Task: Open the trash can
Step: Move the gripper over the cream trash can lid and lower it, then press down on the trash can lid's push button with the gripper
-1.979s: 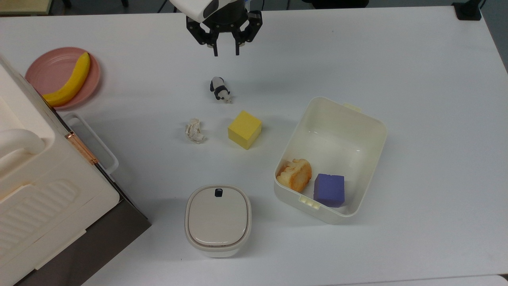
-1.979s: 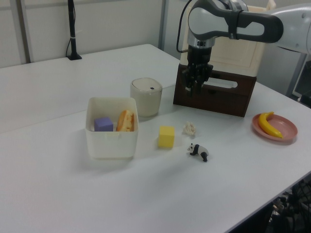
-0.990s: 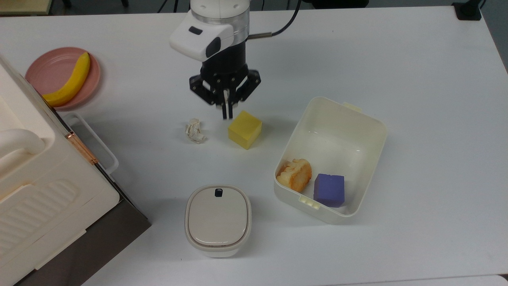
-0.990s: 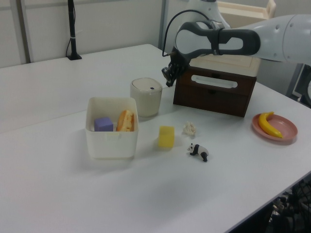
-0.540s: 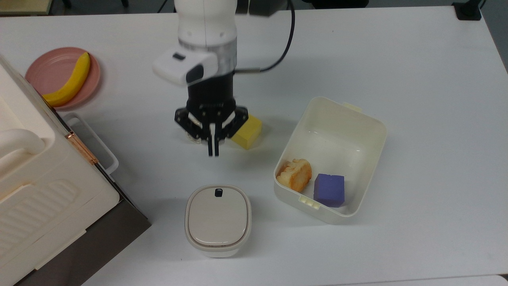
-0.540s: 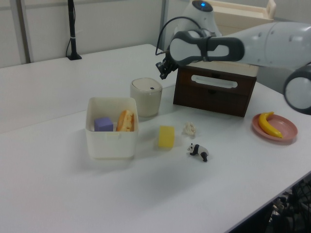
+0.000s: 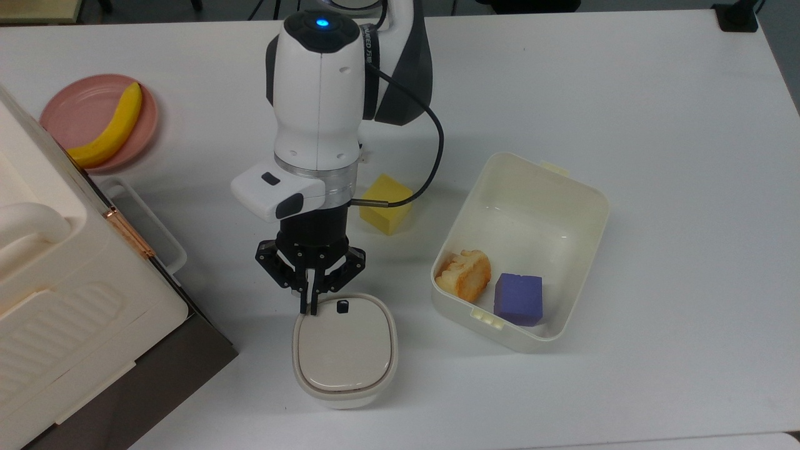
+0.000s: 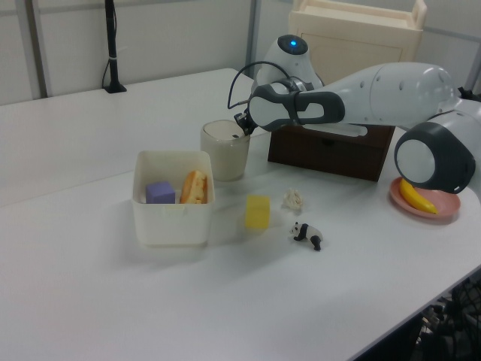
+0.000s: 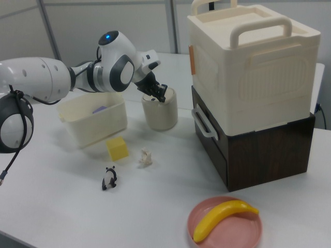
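Note:
The trash can [image 7: 345, 353] is a small cream bin with a beige lid lying flat on it. A black button [image 7: 342, 306] sits at the lid's far rim. My gripper [image 7: 309, 308] points down with its fingers shut together and nothing between them. Its tips are at the lid's rim, just to the top view's left of the button. In the left view the gripper [image 8: 240, 136] is at the top edge of the trash can [image 8: 225, 153]. The right view shows the gripper [image 9: 162, 97] on the rim of the trash can [image 9: 160, 112].
A lidless cream tub [image 7: 531, 231] holds bread [image 7: 464, 275] and a purple cube [image 7: 518, 299]. A yellow cube [image 7: 389, 203] lies beside the arm. A big white box [image 7: 56, 312] on a brown base stands at the top view's left. A banana [image 7: 109, 128] rests on a pink plate [image 7: 75, 106]. A toy panda [image 8: 307, 235] and crumpled paper [image 8: 292, 199] lie nearby.
The gripper shut its fingers and travelled from the table's far side over the panda, the paper and the yellow cube. It now stands lower, at the trash can's lid rim.

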Motion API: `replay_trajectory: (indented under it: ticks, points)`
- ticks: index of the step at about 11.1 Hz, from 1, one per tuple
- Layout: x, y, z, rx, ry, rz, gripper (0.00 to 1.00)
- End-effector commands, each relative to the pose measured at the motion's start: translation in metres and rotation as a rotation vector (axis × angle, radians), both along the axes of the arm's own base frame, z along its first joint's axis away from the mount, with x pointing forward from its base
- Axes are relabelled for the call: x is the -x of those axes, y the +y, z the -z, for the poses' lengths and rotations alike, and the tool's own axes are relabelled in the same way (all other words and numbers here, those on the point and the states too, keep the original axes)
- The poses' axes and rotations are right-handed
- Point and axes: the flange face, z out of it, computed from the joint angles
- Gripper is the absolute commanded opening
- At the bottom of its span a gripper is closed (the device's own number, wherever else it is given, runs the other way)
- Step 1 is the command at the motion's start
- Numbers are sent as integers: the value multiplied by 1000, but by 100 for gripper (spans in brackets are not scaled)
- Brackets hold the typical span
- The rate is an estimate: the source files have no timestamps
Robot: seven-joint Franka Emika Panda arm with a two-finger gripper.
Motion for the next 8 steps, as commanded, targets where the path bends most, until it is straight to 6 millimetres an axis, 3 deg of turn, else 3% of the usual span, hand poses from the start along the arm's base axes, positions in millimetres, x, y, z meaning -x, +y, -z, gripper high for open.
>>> replay_trajectory:
  ticks: [1, 3, 6, 8]
  points:
    - [-3, 17, 12, -2, 7, 28, 9]
    - [-3, 18, 7, -8, -1, 30, 9]
    - [1, 26, -18, -22, -30, 26, 9]
    - [1, 31, -21, -38, -38, 42, 9]
